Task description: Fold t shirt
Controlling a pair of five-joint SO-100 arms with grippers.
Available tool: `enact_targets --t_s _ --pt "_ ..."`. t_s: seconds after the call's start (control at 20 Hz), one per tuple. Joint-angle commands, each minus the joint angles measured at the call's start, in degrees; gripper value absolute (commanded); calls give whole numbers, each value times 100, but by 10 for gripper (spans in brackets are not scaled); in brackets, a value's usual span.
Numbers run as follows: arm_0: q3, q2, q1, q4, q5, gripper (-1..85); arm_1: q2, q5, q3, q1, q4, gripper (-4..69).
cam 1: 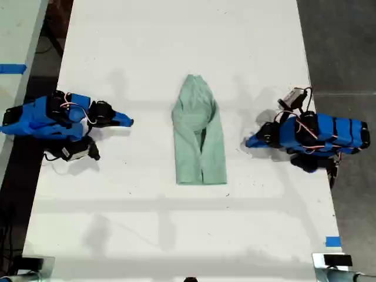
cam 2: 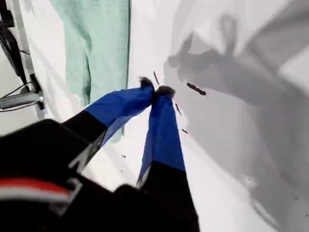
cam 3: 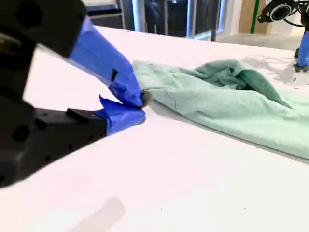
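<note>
The t shirt (cam 1: pixel 200 141) is pale mint green and lies folded into a narrow strip in the middle of the white table (cam 1: pixel 176 35), collar toward the exterior view's top. My first gripper (cam 1: pixel 248 142) rests on the table at the exterior view's right, shut and empty, a short gap from the shirt's long edge. In its wrist view the blue fingertips (cam 2: pixel 157 90) meet beside the shirt (cam 2: pixel 101 43). My second gripper (cam 1: pixel 130 122) lies at the exterior view's left, also shut on nothing, farther from the cloth. Its tips (cam 3: pixel 142 104) close in front of the shirt (cam 3: pixel 231 96).
Small dark marks (cam 2: pixel 195 88) dot the table by my first gripper. Blue tape (cam 1: pixel 333 241) and a metal clamp (cam 1: pixel 332 261) sit at the exterior view's lower right. The table edges lie beneath both arms. The first arm (cam 3: pixel 304 48) shows beyond the shirt.
</note>
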Motion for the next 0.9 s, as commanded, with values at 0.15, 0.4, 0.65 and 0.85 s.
enact_targets --t_s 0.15,0.4,0.65,0.85 --pt "-18 62 396 483 -1239 -3 26 -26 -88 -185 202 24" --pt "-2927 -4307 1230 -272 -2013 -2 -4280 -62 -3876 -492 554 22" --pt "-10028 -11470 2145 1380 -1564 164 -7128 132 -6601 -1354 765 171" --pt "-12674 -13623 2145 1600 -1151 171 -7365 185 -6319 -1538 264 198"
